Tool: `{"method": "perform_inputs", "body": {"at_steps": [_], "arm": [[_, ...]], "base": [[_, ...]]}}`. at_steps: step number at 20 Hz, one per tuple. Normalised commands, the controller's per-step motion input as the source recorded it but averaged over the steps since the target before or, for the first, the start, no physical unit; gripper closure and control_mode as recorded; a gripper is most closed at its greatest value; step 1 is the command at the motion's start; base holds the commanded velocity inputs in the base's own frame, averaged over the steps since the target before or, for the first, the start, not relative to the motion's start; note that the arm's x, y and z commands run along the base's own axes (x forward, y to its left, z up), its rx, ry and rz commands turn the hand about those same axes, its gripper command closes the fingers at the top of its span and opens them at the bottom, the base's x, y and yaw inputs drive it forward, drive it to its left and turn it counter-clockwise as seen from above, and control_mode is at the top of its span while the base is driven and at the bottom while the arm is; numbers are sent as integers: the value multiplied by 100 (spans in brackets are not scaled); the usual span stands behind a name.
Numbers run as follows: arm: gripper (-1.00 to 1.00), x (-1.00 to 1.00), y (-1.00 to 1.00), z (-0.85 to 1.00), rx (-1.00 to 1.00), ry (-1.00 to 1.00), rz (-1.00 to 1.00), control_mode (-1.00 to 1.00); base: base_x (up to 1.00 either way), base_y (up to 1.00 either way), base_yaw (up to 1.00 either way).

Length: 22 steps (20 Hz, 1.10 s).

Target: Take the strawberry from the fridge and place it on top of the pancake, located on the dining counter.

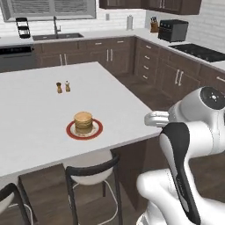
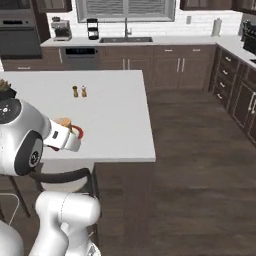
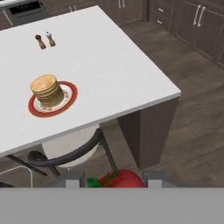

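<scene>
The strawberry (image 3: pixel 121 179), bright red with green leaves, sits between my two fingertips at the bottom of the hand view, and my gripper (image 3: pixel 113 180) is shut on it. It hangs short of the near edge of the dining counter (image 3: pixel 113 65), to the right of a stool. The pancake (image 3: pixel 45 87) is a golden stack on a red-rimmed plate (image 3: pixel 71 94), ahead and to the left on the white top. From the base, the pancake (image 1: pixel 83 121) stands near the counter's front edge, left of my hand (image 1: pixel 156 118). In the right base view my hand partly covers the pancake (image 2: pixel 64 121). The fridge is out of view.
Two small shakers (image 1: pixel 63 87) stand farther back on the counter. Black-backed stools (image 1: pixel 92 172) are tucked under its near edge. Dark wood floor (image 2: pixel 200 165) opens to the right. Dark cabinets with a sink (image 1: pixel 57 36) and a toaster oven (image 1: pixel 172 30) line the far wall.
</scene>
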Motion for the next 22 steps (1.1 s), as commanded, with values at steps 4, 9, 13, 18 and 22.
{"method": "perform_inputs", "body": {"at_steps": [4, 9, 13, 18, 22], "arm": [[100, 0, 0, 0, 0, 0, 0, 100], [100, 0, 0, 0, 0, 0, 0, 100], [100, 0, 0, 0, 0, 0, 0, 100], [100, 0, 0, 0, 0, 0, 0, 100], [100, 49, -1, -5, 0, 9, 0, -100]], "base": [[17, 62, 42], [78, 0, 35], [75, -1, 22], [63, 0, 7], [40, 0, 1]]}}
